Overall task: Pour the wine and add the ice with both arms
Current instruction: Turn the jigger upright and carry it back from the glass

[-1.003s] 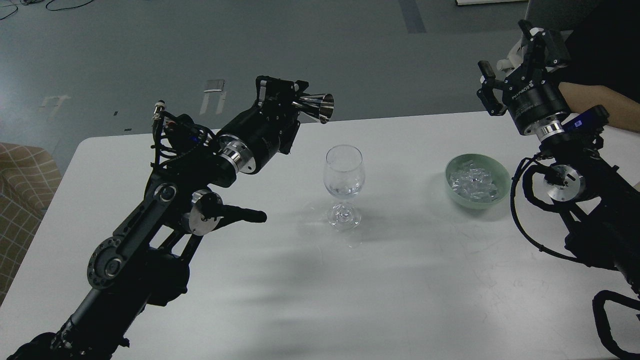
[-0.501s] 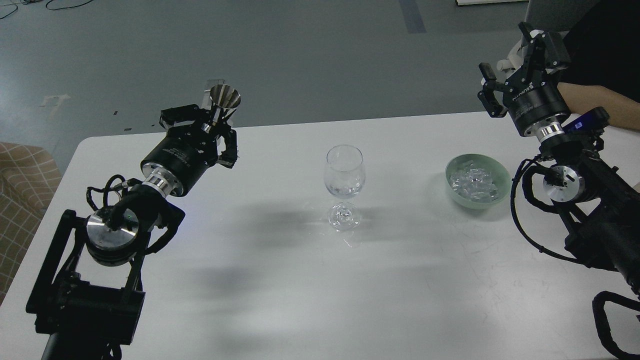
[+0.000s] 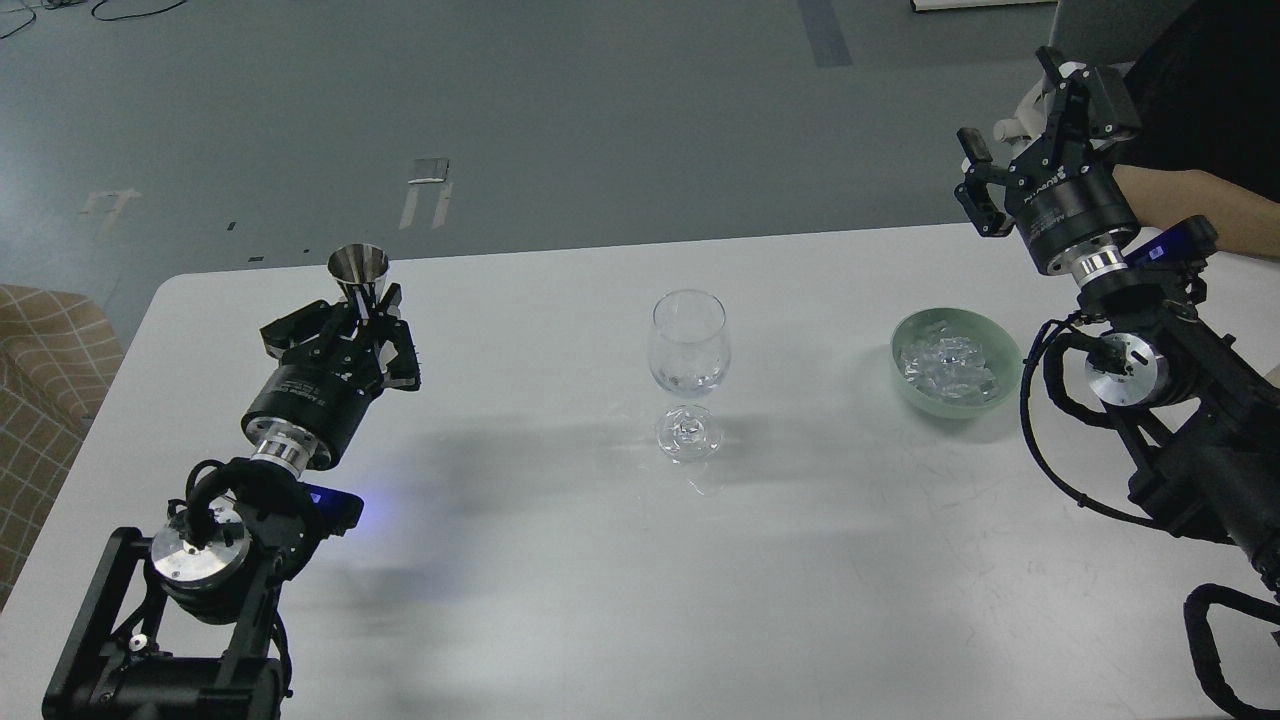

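Note:
A clear stemmed glass (image 3: 688,365) stands upright at the middle of the white table (image 3: 620,580); a little clear wine (image 3: 688,381) lies in its bowl, barely visible. A heap of clear ice chunks (image 3: 947,364) fills a pale green bowl (image 3: 955,400) to its right. My left gripper (image 3: 362,312) is shut on a small silver conical measuring cup (image 3: 359,272), held upright over the table's far left, well left of the glass. My right gripper (image 3: 1020,125) is open and empty, raised beyond the bowl at the far right.
A bare human forearm (image 3: 1200,205) reaches in behind my right arm at the right edge. A checked brown seat (image 3: 45,380) stands off the table's left edge. Grey floor lies beyond the table's far edge.
My left arm has swung left and down away from the glass, turning the silver cup from tipped over sideways to upright. My right arm has barely moved.

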